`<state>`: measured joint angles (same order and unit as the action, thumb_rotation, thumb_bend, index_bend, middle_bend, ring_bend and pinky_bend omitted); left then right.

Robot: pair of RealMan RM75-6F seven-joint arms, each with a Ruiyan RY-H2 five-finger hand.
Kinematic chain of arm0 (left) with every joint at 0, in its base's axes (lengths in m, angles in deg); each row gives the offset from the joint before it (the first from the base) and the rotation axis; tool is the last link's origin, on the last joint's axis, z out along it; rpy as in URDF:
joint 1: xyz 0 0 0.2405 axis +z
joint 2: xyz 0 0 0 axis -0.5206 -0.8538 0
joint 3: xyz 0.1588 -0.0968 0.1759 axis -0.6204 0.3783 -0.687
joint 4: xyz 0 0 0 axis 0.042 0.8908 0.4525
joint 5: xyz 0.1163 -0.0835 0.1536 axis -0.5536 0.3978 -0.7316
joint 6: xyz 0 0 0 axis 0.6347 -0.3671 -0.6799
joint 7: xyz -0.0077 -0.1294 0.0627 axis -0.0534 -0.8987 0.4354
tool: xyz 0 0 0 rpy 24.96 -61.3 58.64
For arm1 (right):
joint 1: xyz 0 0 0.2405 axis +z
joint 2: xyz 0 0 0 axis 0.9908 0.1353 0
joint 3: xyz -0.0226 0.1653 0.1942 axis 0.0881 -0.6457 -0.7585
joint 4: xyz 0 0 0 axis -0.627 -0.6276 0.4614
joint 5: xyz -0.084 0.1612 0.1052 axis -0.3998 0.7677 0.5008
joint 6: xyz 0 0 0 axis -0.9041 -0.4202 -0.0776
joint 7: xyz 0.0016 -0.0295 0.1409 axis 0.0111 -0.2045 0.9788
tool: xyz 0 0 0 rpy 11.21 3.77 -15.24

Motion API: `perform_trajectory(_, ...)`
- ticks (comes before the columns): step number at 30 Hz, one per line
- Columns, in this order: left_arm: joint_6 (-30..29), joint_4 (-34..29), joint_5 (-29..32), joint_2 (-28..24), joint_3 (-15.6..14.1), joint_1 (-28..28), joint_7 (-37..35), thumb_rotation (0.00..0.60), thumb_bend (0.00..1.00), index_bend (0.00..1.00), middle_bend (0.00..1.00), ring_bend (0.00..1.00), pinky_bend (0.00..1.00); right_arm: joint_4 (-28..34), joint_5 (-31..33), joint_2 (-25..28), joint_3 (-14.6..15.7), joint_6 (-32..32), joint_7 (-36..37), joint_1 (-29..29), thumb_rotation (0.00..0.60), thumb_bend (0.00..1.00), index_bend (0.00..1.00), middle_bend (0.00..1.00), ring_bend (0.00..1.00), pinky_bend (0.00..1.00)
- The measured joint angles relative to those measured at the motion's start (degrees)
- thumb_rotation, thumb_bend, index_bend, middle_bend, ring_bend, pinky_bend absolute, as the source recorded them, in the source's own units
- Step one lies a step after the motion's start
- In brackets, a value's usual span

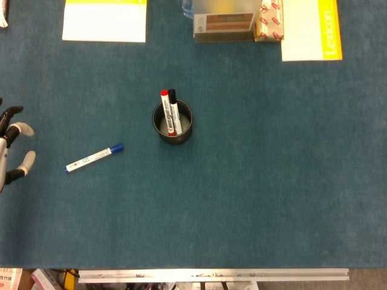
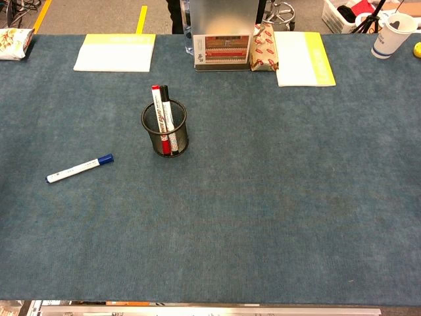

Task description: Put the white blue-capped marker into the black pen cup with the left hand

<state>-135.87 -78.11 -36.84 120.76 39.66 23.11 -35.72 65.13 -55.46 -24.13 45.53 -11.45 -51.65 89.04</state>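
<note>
The white blue-capped marker [image 1: 95, 157] [image 2: 79, 168] lies flat on the blue table cloth, left of centre, its blue cap pointing right toward the cup. The black mesh pen cup [image 1: 172, 122] [image 2: 164, 129] stands upright near the middle and holds a red-capped marker and a black-capped marker. My left hand [image 1: 12, 148] shows only at the far left edge of the head view, fingers spread and holding nothing, well to the left of the marker. The chest view does not show it. My right hand appears in neither view.
Along the far edge lie a yellow-and-white pad [image 1: 104, 20] [image 2: 115, 52], a small box [image 1: 224, 25] [image 2: 221, 48], a red-patterned packet [image 2: 264, 46] and a yellow-edged book [image 1: 311, 29] [image 2: 300, 58]. A paper cup [image 2: 393, 34] stands at the far right.
</note>
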Motion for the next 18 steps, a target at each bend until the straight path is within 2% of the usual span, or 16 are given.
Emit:
perform_trajectory(8,0.10,-0.55,0.00,0.42,-0.20,0.19,0.42,0.600,0.27,0.42,0.21,0.07,0.13,0.03,-0.56,-0.10,0.22,-0.67,-0.31,-0.20,0.600,0.00,0.30,0.25,0.22,0.38)
perform_trajectory(14,-0.52,-3.36,3.36,3.03,1.31,1.03,3.18,0.600,0.27,0.42,0.20,0.07,0.14,0.09,0.36,0.15,-0.43,-1.37,-0.15,-0.50,0.600,0.00,0.30,0.25,0.22,0.38)
perform_trajectory(18,1.26,-5.91,5.13,3.81,2.29,0.32,4.57,0.600,0.27,0.42,0.20,0.07,0.14,0.43,0.03,0.58,-0.44,-2.20,0.26,-0.77,0.600,0.00,0.30,0.25,0.22,0.38)
